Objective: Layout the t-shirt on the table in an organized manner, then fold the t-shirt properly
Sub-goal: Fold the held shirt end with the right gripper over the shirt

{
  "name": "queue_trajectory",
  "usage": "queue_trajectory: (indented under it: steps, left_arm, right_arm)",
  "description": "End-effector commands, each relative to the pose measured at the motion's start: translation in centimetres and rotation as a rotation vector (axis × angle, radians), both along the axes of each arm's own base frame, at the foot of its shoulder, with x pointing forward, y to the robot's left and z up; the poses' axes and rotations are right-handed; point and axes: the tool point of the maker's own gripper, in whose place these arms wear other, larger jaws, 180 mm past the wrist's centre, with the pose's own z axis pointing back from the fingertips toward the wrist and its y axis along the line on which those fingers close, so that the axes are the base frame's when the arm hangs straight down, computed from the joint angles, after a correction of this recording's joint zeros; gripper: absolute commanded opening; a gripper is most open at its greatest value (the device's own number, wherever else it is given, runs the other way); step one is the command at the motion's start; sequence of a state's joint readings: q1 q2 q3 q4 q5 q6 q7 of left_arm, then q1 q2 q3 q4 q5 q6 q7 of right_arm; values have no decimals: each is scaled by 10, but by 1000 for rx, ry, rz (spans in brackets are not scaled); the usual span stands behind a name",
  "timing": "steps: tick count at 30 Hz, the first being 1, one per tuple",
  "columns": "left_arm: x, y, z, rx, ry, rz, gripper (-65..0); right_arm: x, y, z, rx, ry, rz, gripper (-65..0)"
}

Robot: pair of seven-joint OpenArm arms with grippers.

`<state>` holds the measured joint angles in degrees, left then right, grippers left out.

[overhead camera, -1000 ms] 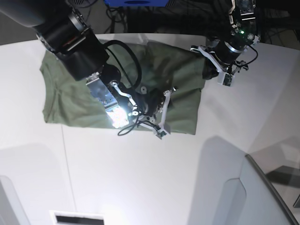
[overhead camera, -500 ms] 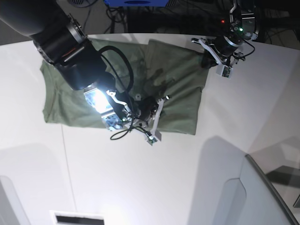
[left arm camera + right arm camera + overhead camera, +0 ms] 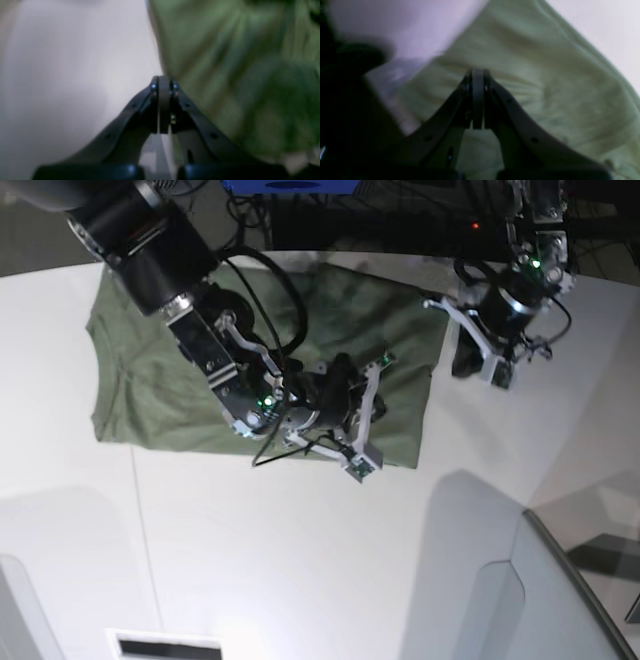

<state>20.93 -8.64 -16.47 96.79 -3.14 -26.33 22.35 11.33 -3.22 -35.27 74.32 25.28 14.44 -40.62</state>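
Black and pressed flat together, the two jaws of the right gripper [image 3: 478, 75] are clenched with nothing between them. In the right wrist view they sit in the middle of the frame, over the olive-green t-shirt [image 3: 545, 95]. In the base view this gripper [image 3: 372, 392] hangs over the lower right part of the shirt, near its bottom edge.

The left gripper [image 3: 163, 81] is clenched too, and it holds nothing. In the left wrist view its tip is at the middle of the frame, right at the side edge of the t-shirt [image 3: 237, 62], with the white table [image 3: 75, 75] on the left. In the base view it [image 3: 470, 360] is in the upper right, just beside the shirt's right edge.

The t-shirt [image 3: 150, 380] lies spread out on the table [image 3: 300, 560], in the upper half of the base view.
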Motion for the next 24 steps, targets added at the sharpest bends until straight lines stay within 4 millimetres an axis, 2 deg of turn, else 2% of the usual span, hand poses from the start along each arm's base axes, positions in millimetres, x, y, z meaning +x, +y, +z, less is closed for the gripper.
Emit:
queue_trajectory:
  steps: [1, 5, 8, 10, 13, 16, 21, 24]
  left_arm:
    - [16, 12, 10, 28, -34, 11, -650]
    - [66, 28, 10, 48, -1, 48, -650]
    - [99, 31, 17, 35, -10, 60, -650]
    - [120, 20, 15, 30, 20, 34, -650]
    - [140, -4, 4, 26, 69, -32, -650]
    - [145, -24, -12, 31, 123, -94, -650]
    - [146, -53, -36, 47, 196, -191, -650]
    - [143, -65, -51, 45, 215, -231, -650]
  right_arm:
    - [4, 3, 12, 14, -24, 5, -650]
    - [-36, 17, -9, -41, 36, 113, -650]
    - [-60, 36, -21, -54, 77, 177, -650]
    - [-66, 44, -29, -43, 100, 174, -650]
    - [-70, 49, -41, -33, 125, 157, -650]
    - [-69, 50, -46, -18, 129, 136, -650]
    - [-61, 56, -44, 65, 179, 84, -650]
    - [-62, 51, -54, 72, 236, 53, -650]
